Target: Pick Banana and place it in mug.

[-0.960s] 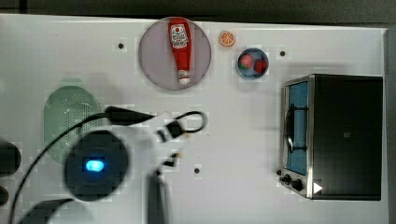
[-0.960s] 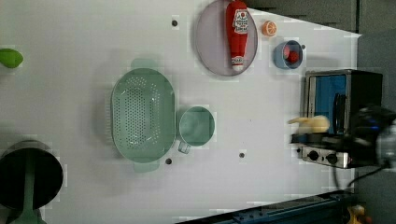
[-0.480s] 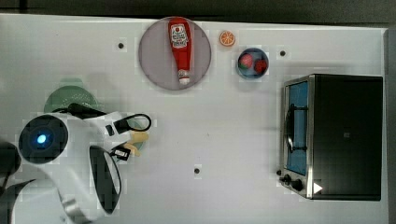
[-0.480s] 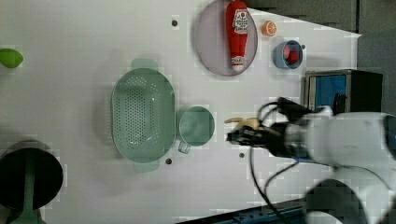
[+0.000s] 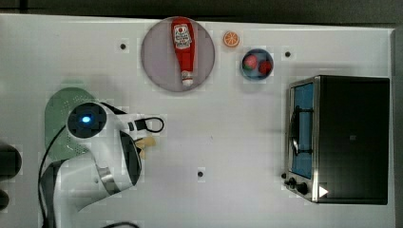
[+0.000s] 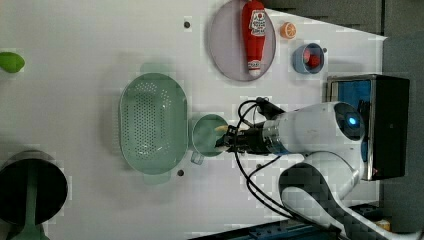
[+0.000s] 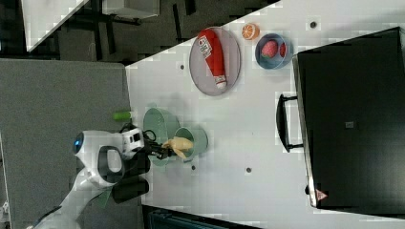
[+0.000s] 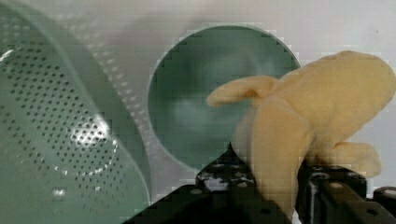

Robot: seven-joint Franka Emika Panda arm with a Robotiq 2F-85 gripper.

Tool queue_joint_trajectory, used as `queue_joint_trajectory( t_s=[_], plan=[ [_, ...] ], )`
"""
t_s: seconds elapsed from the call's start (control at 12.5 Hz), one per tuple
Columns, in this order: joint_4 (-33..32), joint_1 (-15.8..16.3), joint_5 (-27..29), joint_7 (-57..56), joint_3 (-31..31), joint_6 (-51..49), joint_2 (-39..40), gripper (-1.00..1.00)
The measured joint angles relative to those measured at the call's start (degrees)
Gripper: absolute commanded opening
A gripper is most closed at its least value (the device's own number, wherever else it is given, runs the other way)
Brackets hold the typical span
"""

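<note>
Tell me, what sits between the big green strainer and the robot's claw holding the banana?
The mug, in the left view, beside the colander; the gripper holds the banana over its rim.

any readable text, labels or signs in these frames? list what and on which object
No text reads clearly.
Ketchup bottle: white label, print too blurred to read.
Toaster oven: white triangle mark at one corner in the top view; a red triangular sticker in the right view, its symbol too small to read.

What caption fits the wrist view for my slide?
The hand grips the pale yellow banana beside the open mouth of the green mug, next to the perforated colander.
</note>
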Motion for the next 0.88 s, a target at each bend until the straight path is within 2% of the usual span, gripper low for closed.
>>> queue_joint_trajectory(
  t_s=[0.16, 0.4, 0.48, 0.56, 0.72, 0.88],
  plan=[
    [-0.8, -0.8, -3.3, 1.6, -0.5, 2.2, 0.7, 0.00],
    [-2.0, -0.4, -4.1, 6.5, -2.0, 2.1, 0.0, 0.66],
    [-2.0, -1.1, -4.7, 7.4, -0.6, 2.6, 0.1, 0.89],
    [-2.0, -1.1, -4.5, 7.7, 0.1, 3.1, -0.2, 1.00],
    [-2.1, 0.0, -4.8, 8.7, 0.3, 5.7, -1.3, 1.00],
    [-2.1, 0.5, -2.6, 10.1, -0.2, 7.2, -2.4, 1.00]
  ],
)
